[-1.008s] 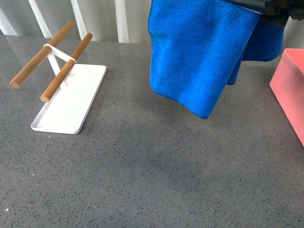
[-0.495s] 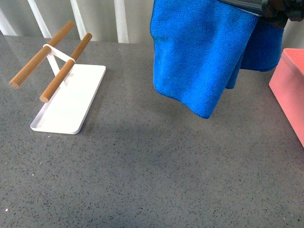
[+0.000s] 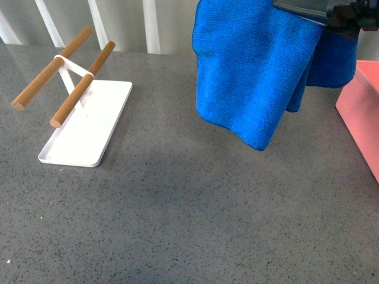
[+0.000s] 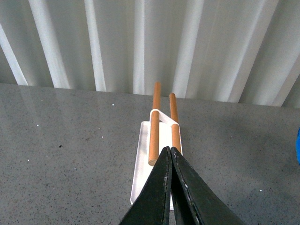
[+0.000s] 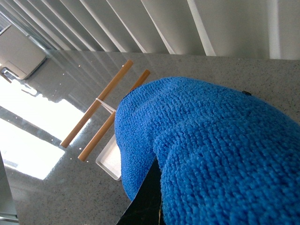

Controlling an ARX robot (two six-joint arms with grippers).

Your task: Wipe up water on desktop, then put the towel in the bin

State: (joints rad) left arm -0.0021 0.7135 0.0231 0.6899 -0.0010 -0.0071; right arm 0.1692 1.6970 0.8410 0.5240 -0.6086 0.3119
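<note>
The blue towel (image 3: 254, 65) hangs in folds from my right gripper (image 3: 340, 13) at the top right, well above the desktop (image 3: 177, 207). The gripper is shut on the towel's upper edge. The towel's lowest corner hangs just left of the pink bin (image 3: 362, 112), which is cut off by the right edge. In the right wrist view the towel (image 5: 215, 150) fills the lower right of the picture and covers all but one dark finger (image 5: 147, 197). My left gripper (image 4: 169, 150) is shut and empty, above the desktop (image 4: 61, 159); it does not show in the front view.
A flat white tray (image 3: 83, 127) with two wooden bars (image 3: 80, 86) stands at the left. It also shows ahead of the left gripper (image 4: 140, 159) and in the right wrist view (image 5: 108, 159). White vertical slats line the back of the desktop.
My right gripper and the hanging towel have shifted a little to the right, toward the bin. The tray and the bin have not moved.
</note>
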